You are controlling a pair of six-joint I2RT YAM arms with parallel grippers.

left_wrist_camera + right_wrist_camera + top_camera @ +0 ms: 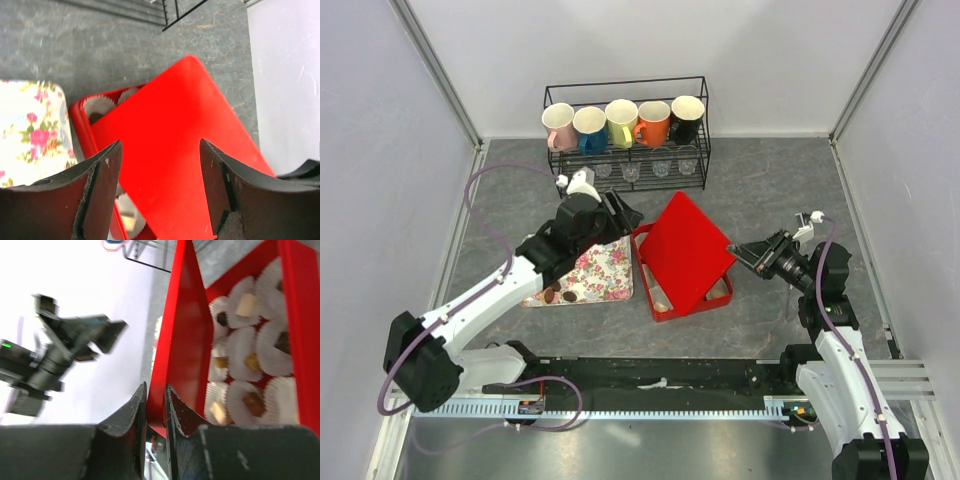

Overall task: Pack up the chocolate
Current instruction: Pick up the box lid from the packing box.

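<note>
Small brown and tan chocolates (252, 401): seated in white crinkled paper cups (240, 347) inside shallow red box (658, 312); overhead, largely hidden beneath tilted flat red lid (685, 248). Right tool (155, 389): narrow, apparently pinching the lid's edge. Left tool (160, 145): wide, empty, above lid.

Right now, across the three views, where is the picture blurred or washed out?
Top external: sharp, evenly lit. Left wrist: flowered tray bleached by glare; red lid crisp. Right wrist: left arm smeared against a blown-out white wall; chocolates in paper cups soft but legible.
</note>
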